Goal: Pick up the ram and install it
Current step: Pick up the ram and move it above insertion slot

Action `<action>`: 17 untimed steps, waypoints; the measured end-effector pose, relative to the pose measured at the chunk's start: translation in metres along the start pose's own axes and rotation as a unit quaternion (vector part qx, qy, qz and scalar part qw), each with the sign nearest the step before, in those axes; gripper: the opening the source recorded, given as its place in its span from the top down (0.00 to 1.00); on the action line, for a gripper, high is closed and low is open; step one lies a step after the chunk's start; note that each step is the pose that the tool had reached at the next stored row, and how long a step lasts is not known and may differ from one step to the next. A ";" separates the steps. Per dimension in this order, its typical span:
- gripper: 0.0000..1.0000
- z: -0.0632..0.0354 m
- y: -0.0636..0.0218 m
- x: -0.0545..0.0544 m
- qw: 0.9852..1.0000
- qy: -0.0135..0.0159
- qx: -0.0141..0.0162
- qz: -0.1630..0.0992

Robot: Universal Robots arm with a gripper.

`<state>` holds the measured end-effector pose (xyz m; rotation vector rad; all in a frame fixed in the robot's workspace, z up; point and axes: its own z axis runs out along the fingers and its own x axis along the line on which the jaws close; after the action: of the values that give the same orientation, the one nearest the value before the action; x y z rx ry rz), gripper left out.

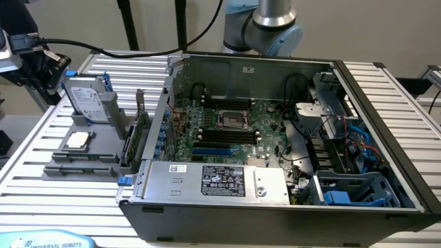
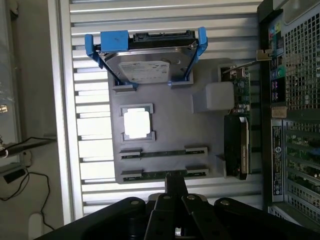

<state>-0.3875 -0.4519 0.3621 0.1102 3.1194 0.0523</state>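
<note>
Two ram sticks lie edge-up in the slots of a grey holder tray (image 2: 170, 112): one ram (image 2: 164, 153) farther from my fingers and one ram (image 2: 155, 174) right at them. My gripper (image 2: 175, 181) hangs well above the tray, its black fingers pressed together and shut with nothing between them, their tip lined up over the nearer stick. In the exterior view the tray (image 1: 103, 155) sits at the left of the open computer case (image 1: 276, 206), and the arm's end (image 1: 31, 62) hovers above the tray's far left. The motherboard's black slots (image 1: 224, 135) lie inside the case.
On the tray stand a silver hard drive in a blue frame (image 2: 150, 65), a square processor (image 2: 136, 123) and an upright green expansion card (image 2: 240, 90). The case wall (image 2: 295, 100) rises just beside the tray. Everything rests on a slatted metal table (image 1: 41, 206).
</note>
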 end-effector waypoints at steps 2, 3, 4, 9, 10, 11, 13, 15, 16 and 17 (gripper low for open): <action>0.89 0.0000 0.0000 0.000 1.000 0.000 0.000 0.000; 0.89 0.0000 0.0000 0.000 1.000 0.000 0.000 0.000; 0.89 0.0000 0.0000 0.000 1.000 0.000 0.000 0.000; 0.89 0.0000 0.0000 0.000 1.000 0.000 0.000 0.000; 0.89 0.0000 0.0000 0.000 1.000 0.000 0.000 0.000; 0.89 0.0000 0.0000 0.000 1.000 0.000 0.000 0.000; 0.89 0.0000 0.0000 0.000 1.000 0.000 0.000 -0.003; 0.89 0.0000 0.0000 0.000 1.000 0.001 0.000 -0.017; 0.89 0.0001 0.0000 0.000 1.000 0.001 0.000 -0.027; 0.89 0.0002 0.0000 0.000 0.999 0.001 0.000 -0.035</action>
<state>-0.3876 -0.4518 0.3619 0.0002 3.1229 0.0501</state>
